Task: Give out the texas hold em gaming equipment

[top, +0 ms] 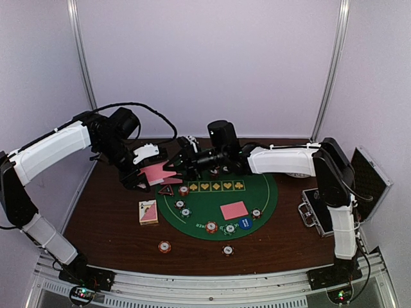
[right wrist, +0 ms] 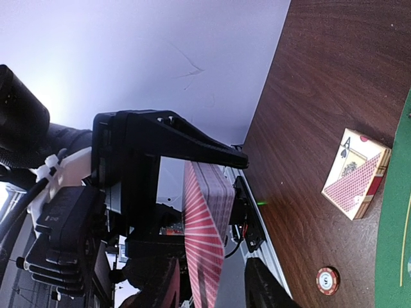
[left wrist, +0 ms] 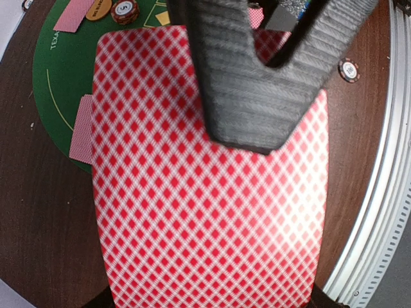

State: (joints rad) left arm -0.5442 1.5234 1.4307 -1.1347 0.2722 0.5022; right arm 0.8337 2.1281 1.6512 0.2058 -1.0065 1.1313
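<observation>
Two striped poker chips lie nearest on the brown desk, apart from each other. The card box sits a little farther back, beside the green mat. On the mat rest more chips, a blue button and a face-down pink card. Farther still, above the mat's left back edge, the deck of pink-backed cards hangs clear of the desk, clamped flat between the left fingers, which are still well apart around it. The right fingers stand partly open at the deck's free end, one lying over the top card; no firm pinch shows yet. Cards are light, thin, slick and bendy, so I judge the top one should be slid off by its free short edge and pinched gently, lest several come away together.
</observation>
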